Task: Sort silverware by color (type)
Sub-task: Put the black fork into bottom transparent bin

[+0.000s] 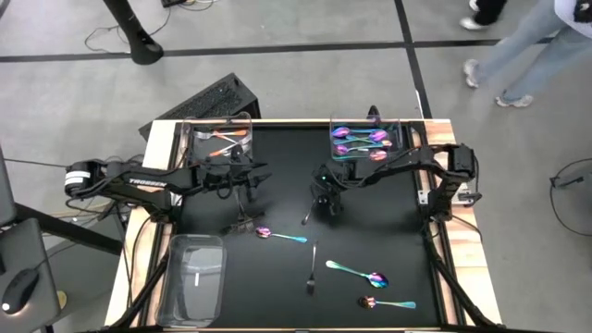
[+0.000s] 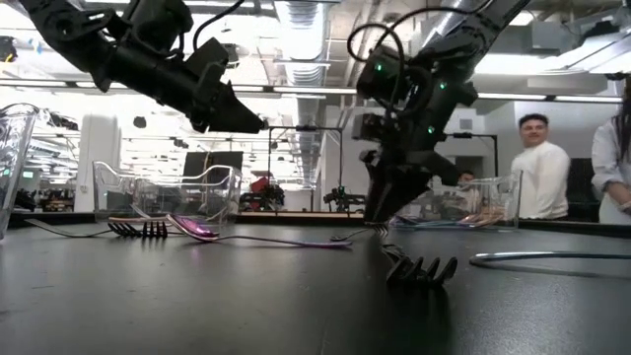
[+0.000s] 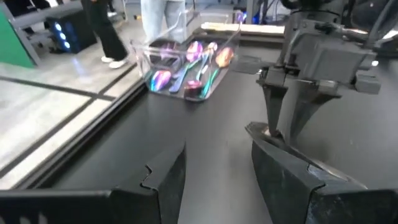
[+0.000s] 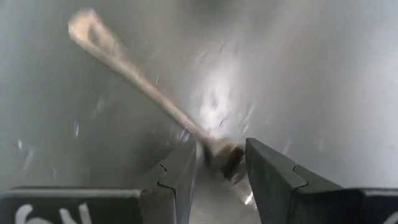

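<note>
The right gripper [image 1: 326,207] points down at mid-table, fingers straddling one end of a slim dark utensil [image 4: 149,93] lying flat; whether they pinch it I cannot tell. The left gripper [image 1: 252,176] hovers parted, empty, nearby.

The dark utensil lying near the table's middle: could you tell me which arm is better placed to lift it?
The right one. The right gripper is down at the dark utensil, its fingers straddling the head end in its wrist view. The left gripper hangs open above the table, off to the side.
</note>
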